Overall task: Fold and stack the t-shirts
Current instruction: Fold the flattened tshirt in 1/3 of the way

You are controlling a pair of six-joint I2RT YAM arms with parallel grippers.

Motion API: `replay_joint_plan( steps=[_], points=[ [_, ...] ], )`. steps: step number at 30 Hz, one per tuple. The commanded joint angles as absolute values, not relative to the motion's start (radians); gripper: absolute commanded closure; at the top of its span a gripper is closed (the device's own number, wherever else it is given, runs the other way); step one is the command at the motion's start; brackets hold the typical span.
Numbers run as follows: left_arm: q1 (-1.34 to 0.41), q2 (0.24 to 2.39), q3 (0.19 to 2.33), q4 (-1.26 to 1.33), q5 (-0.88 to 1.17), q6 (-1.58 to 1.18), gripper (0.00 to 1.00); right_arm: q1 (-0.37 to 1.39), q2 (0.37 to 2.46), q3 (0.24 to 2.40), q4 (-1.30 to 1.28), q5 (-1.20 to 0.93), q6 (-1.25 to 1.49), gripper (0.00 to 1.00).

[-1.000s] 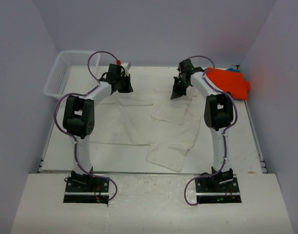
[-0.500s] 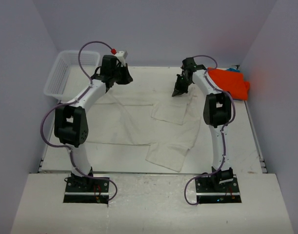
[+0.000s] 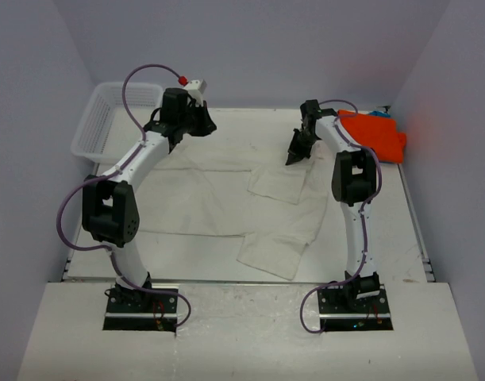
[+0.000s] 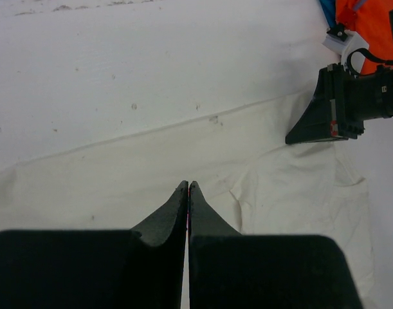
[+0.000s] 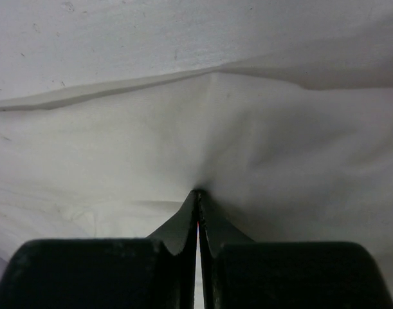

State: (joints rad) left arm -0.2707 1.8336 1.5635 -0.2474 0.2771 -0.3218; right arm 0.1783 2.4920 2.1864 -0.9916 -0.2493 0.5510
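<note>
A large cream t-shirt (image 3: 218, 198) lies spread over the middle of the table, with a folded part at its right. My left gripper (image 3: 206, 127) is shut and empty, raised above the shirt's far edge; in the left wrist view its tips (image 4: 188, 185) hang over the flat cloth (image 4: 151, 161). My right gripper (image 3: 294, 157) is shut on the cream shirt near its far right edge; in the right wrist view the cloth (image 5: 247, 129) puckers towards the tips (image 5: 197, 192). An orange t-shirt (image 3: 373, 133) lies at the far right, with a blue edge (image 3: 379, 113) behind it.
A white mesh basket (image 3: 107, 119) stands at the far left corner. Side walls close in the table on both sides. The left wrist view shows my right gripper (image 4: 291, 138), the orange shirt (image 4: 376, 26) and the blue edge (image 4: 326, 9).
My left arm has lifted and stays above the shirt's far edge. My right gripper has shifted slightly right, still pinching the cream cloth.
</note>
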Motion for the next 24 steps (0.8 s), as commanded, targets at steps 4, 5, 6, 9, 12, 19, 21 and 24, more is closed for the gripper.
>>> replay_joint_plan(
  steps=[4, 5, 6, 9, 12, 19, 21, 24],
  points=[
    [-0.282, 1.767, 1.526, -0.222, 0.301, -0.325, 1.00, 0.196, 2.484, 2.201, -1.084, -0.134, 0.610, 1.00],
    [-0.284, 1.767, 1.522, -0.221, 0.301, -0.324, 1.00, 0.202, 2.477, 2.195, -1.078, -0.118, 0.620, 1.00],
    [-0.285, 1.767, 1.520, -0.221, 0.302, -0.322, 1.00, 0.206, 2.471, 2.178, -1.074, -0.089, 0.646, 1.00],
    [-0.285, 1.766, 1.514, -0.219, 0.301, -0.324, 1.00, 0.213, 2.441, 2.135, -1.054, -0.048, 0.724, 1.00],
    [-0.290, 1.764, 1.499, -0.218, 0.298, -0.327, 1.00, 0.219, 2.399, 2.080, -1.046, -0.005, 0.808, 1.00],
    [-0.308, 1.759, 1.477, -0.219, 0.244, -0.328, 1.00, 0.221, 2.281, 1.948, -0.948, 0.055, 0.925, 1.00],
    [-0.313, 1.761, 1.474, -0.225, 0.230, -0.324, 1.00, 0.218, 2.238, 1.910, -0.943, 0.098, 0.943, 1.00],
    [-0.319, 1.769, 1.462, -0.227, 0.218, -0.324, 1.00, 0.209, 2.215, 1.911, -0.939, 0.118, 0.927, 1.00]
  ],
)
